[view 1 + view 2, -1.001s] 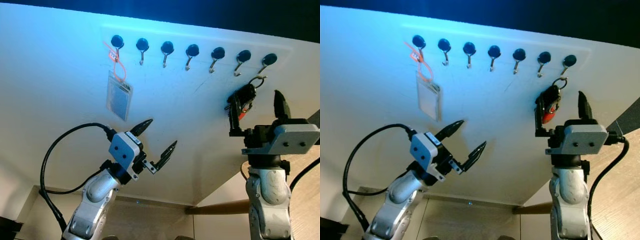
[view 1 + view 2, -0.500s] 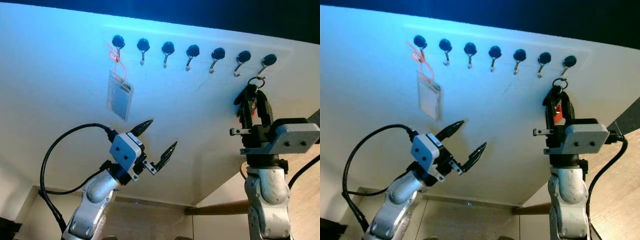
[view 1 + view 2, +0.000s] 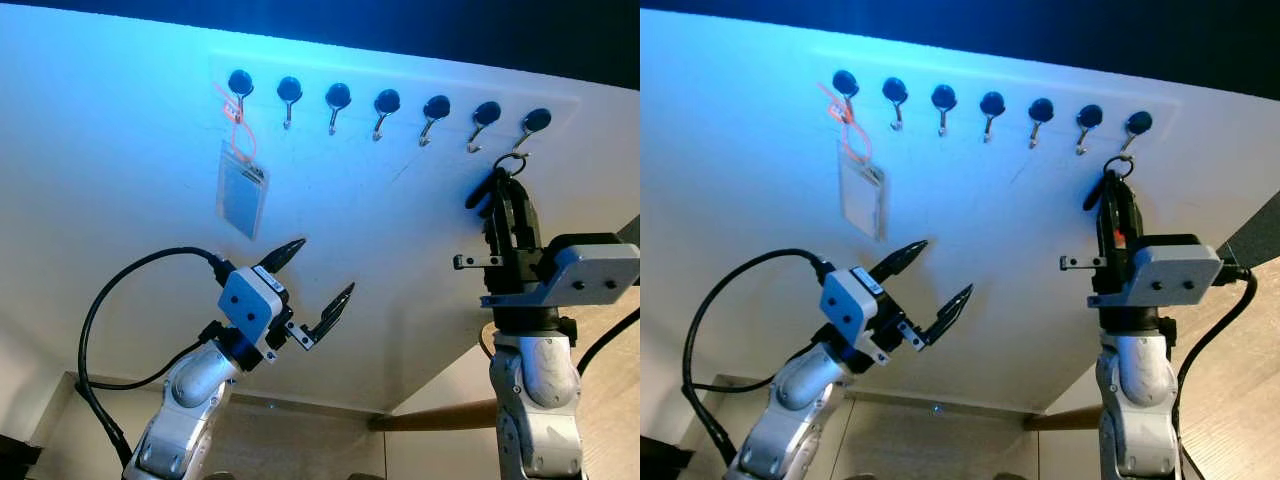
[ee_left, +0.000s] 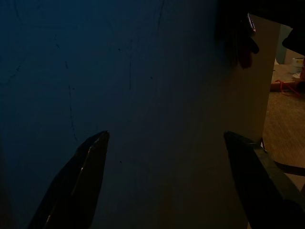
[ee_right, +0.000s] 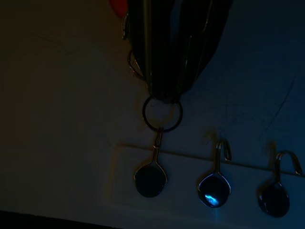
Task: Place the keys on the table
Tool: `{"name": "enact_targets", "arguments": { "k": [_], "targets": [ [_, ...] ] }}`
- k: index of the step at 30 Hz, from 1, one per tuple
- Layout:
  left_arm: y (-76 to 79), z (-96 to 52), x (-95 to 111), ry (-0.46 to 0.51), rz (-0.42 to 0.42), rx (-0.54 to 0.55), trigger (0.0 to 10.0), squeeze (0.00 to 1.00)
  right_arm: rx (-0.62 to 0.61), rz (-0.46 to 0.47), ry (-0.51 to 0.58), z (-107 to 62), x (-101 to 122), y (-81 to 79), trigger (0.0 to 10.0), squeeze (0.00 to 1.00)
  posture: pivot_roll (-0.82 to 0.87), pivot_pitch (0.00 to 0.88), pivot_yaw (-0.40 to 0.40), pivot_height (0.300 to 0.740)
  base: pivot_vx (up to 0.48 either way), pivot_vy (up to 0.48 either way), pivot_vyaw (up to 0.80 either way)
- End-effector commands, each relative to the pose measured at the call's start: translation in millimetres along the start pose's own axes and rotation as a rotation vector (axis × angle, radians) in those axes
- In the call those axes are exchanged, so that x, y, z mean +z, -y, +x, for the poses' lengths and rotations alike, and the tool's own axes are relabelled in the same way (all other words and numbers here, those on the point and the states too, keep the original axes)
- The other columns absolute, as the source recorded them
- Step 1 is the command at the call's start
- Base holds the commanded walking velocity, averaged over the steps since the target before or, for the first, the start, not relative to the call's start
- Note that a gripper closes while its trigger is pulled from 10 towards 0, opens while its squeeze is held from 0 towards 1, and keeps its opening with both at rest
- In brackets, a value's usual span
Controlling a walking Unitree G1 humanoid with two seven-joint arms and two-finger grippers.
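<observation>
At a white wall fitted with a rail of seven hooks point(image 3: 382, 102), the robot's right gripper point(image 3: 507, 218) stands raised with its two black fingers drawn together around the keys point(image 3: 1114, 218), a dark bunch with a flash of red. The bunch hangs by its metal ring point(image 5: 162, 114) from the hook point(image 3: 533, 124) at the robot's far right. The right wrist view shows the ring looped on that hook, directly beyond the fingertips, so the bunch's long axis runs straight along the fingers and up to the peg. The next move appears to turn on that line: the ring must likely rise and come away from the wall to clear the hook's tip. The left gripper point(image 3: 318, 282) hovers lower and well apart, fingers spread and holding nothing. A badge point(image 3: 240, 194) on an orange lanyard dangles from the hook at the far left.
</observation>
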State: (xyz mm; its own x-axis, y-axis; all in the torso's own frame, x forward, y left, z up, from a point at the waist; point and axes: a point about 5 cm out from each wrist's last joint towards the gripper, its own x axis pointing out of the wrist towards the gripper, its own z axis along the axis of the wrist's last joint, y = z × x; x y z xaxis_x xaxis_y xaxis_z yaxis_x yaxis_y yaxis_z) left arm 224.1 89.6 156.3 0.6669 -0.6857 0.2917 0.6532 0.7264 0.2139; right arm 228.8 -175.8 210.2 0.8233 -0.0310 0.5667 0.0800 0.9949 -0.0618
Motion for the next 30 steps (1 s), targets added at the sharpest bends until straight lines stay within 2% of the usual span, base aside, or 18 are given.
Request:
{"name": "enact_targets", "arguments": {
  "k": [1, 7, 8, 9, 10, 11, 12, 13, 24, 25, 29, 30],
  "targets": [
    [1.9, -1.5, -1.4, -0.020, 0.019, -0.018, 10.0, 0.00, 0.005, 0.007, 0.014, 2.6, 4.7, -0.5, 0.0, 0.00, 0.06, 0.054, -0.085, 0.740, 0.000, 0.000, 0.00],
    [1.5, -1.0, -0.8, -0.016, 0.021, -0.018, 10.0, 0.00, 0.018, 0.011, 0.056, 6.5, 13.7, -3.8, 0.0, 0.00, 0.06, 0.056, -0.085, 0.740, 0.000, 0.000, 0.00],
    [1.5, -0.7, -0.8, -0.016, 0.021, -0.018, 10.0, 0.00, 0.017, 0.007, 0.060, 6.6, 14.3, -3.7, 2.0, 0.00, 0.06, 0.057, -0.083, 0.740, 0.000, 0.000, 0.00],
    [1.6, -0.5, -0.6, -0.015, 0.021, -0.019, 10.0, 0.00, 0.015, 0.003, 0.063, 6.7, 14.9, -3.7, 4.5, 0.07, 0.06, 0.060, -0.081, 0.740, 0.000, 0.000, 0.00],
    [1.6, -0.5, -0.6, -0.015, 0.021, -0.019, 10.0, 0.00, 0.015, 0.003, 0.063, 6.7, 14.9, -3.7, 4.5, 0.07, 0.06, 0.060, -0.081, 0.740, 0.000, 0.000, 0.00],
    [2.5, -0.3, -0.7, -0.015, 0.021, -0.023, 10.0, 0.00, 0.005, -0.006, 0.067, 6.4, 15.6, -2.9, 8.0, 0.93, 0.06, 0.060, -0.081, 0.740, 0.000, 0.000, 0.00],
    [2.5, -0.3, -0.5, -0.015, 0.021, -0.024, 10.0, 0.00, 0.001, -0.009, 0.068, 6.4, 16.0, -2.8, 9.0, 1.00, 0.06, 0.066, -0.076, 0.740, 0.000, 0.000, 0.00],
    [2.6, -0.2, -0.4, -0.015, 0.021, -0.026, 10.0, 0.00, -0.001, -0.009, 0.070, 6.6, 16.6, -2.6, 10.0, 1.00, 0.06, 0.066, -0.076, 0.740, 0.000, 0.000, 0.00],
    [1.5, 0.4, 0.7, -0.015, 0.028, -0.032, 10.0, 0.00, -0.002, 0.001, 0.066, 7.8, 18.1, -3.4, 10.0, 1.00, 0.06, 0.068, -0.079, 0.740, 0.000, 0.000, 0.00],
    [1.7, 0.4, 0.8, -0.015, 0.029, -0.032, 10.0, 0.00, -0.006, 0.000, 0.061, 7.8, 17.5, -3.2, 10.0, 0.83, 0.06, 0.070, -0.080, 0.740, 0.000, 0.000, 0.00],
    [2.7, 0.4, 0.7, -0.016, 0.028, -0.034, 10.0, 0.00, -0.009, 0.000, 0.062, 8.3, 17.5, -2.4, 10.0, 0.86, 0.06, 0.071, -0.081, 0.740, 0.000, 0.000, 0.00],
    [3.5, 0.4, 0.6, -0.016, 0.027, -0.036, 10.0, 0.00, -0.007, 0.000, 0.063, 8.8, 17.5, -2.1, 10.0, 0.92, 0.06, 0.073, -0.080, 0.740, 0.000, 0.000, 0.00]
  ]
}}
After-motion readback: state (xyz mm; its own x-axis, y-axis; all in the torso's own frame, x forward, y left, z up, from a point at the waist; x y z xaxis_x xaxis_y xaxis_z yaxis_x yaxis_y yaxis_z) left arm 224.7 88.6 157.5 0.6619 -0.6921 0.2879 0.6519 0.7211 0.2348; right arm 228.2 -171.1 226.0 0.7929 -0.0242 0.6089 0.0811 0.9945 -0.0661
